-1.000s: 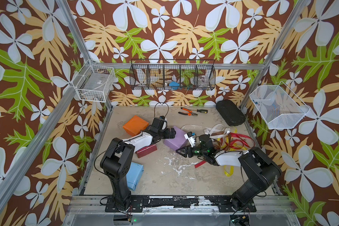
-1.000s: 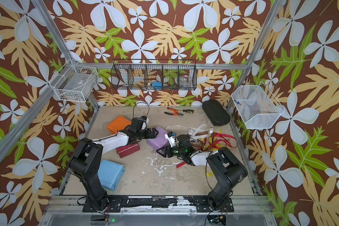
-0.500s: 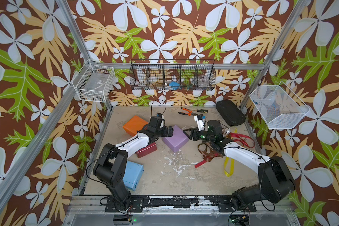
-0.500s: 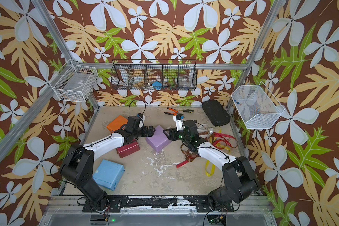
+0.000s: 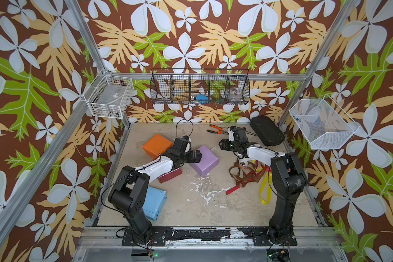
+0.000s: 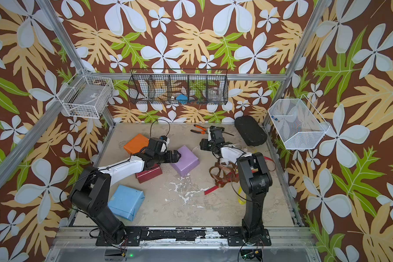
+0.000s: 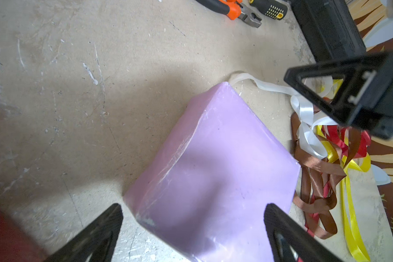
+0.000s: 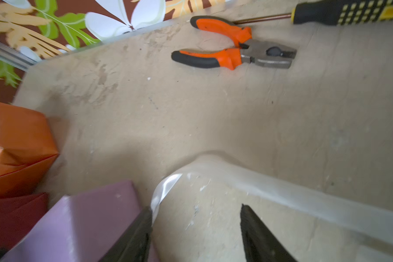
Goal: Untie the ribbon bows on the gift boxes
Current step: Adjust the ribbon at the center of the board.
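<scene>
While your left claw (image 7: 192, 206) hangs spread wide over an edge of the lilac box (image 7: 213, 170), your right claw (image 8: 195, 206) gapes too, pinching nothing. The white ribbon (image 8: 281, 190) lies loose on the table (image 8: 213, 113), its end by the lilac box, and runs into the tangle of brown ribbon (image 7: 320, 169), red ribbon (image 7: 363, 145) and yellow ribbon (image 7: 349, 215). The other three sit on the table's left half: orange box (image 5: 157, 145), dark red box (image 5: 170, 175), light blue box (image 5: 154, 202).

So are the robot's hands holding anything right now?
No. Both grippers are open: the left gripper hovers over the lilac box, and the white ribbon lies on the table below the right gripper.
</scene>
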You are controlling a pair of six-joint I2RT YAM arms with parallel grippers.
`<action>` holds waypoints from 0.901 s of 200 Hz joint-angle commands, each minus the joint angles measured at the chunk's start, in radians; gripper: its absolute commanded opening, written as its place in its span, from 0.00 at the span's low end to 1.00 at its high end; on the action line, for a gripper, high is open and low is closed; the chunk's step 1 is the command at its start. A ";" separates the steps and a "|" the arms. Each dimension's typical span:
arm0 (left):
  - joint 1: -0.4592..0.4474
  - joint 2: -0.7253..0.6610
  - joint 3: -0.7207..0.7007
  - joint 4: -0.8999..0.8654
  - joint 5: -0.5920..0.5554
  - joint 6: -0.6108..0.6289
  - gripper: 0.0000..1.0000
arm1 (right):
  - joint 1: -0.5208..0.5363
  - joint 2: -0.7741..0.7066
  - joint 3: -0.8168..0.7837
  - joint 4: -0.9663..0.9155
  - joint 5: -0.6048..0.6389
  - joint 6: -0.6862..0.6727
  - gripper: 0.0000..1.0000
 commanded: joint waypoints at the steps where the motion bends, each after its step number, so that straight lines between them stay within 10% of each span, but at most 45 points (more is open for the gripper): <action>1: 0.000 0.002 0.009 0.006 0.023 0.015 1.00 | -0.001 0.078 0.132 -0.134 0.108 -0.165 0.58; 180: 0.000 0.017 0.009 0.032 0.062 0.004 1.00 | 0.014 0.253 0.210 -0.231 0.129 -0.333 0.33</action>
